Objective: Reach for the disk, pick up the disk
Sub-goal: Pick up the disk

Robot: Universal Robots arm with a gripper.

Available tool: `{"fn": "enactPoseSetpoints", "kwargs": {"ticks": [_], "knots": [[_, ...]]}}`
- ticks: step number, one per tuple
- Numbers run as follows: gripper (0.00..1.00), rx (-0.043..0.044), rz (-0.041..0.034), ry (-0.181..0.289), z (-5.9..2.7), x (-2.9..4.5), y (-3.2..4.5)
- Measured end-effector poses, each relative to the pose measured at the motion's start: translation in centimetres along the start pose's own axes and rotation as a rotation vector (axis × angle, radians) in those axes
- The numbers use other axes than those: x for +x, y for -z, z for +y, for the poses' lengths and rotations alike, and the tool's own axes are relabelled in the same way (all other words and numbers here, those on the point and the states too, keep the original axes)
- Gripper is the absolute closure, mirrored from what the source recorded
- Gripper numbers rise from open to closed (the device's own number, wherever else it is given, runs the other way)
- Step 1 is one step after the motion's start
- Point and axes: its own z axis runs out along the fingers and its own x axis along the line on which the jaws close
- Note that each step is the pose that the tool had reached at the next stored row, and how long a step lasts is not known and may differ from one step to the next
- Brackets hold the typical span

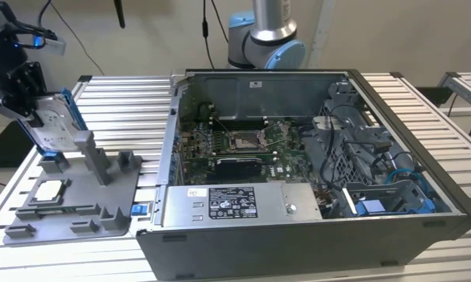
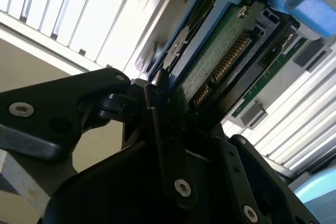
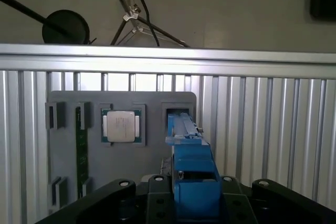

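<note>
Your tool closed on disk, gripping its upper end. Disk stands on edge, slightly tilted, at exterior view's left, above grey fixture tray on slatted table. Disk's lower end sits at tray's far slot; you cannot tell whether it is seated or clear. In second wrist view, black fingers pinch disk across green board side and blue rail. Small square chip lies in tray pocket, apart from disk. Open computer case just beside tray.
</note>
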Motion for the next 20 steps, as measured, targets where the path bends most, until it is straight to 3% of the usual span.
{"fn": "enactPoseSetpoints", "kwargs": {"ticks": [20], "knots": [[1.00,-0.0001,0.0001,0.000,0.00,-0.03,0.96]]}}
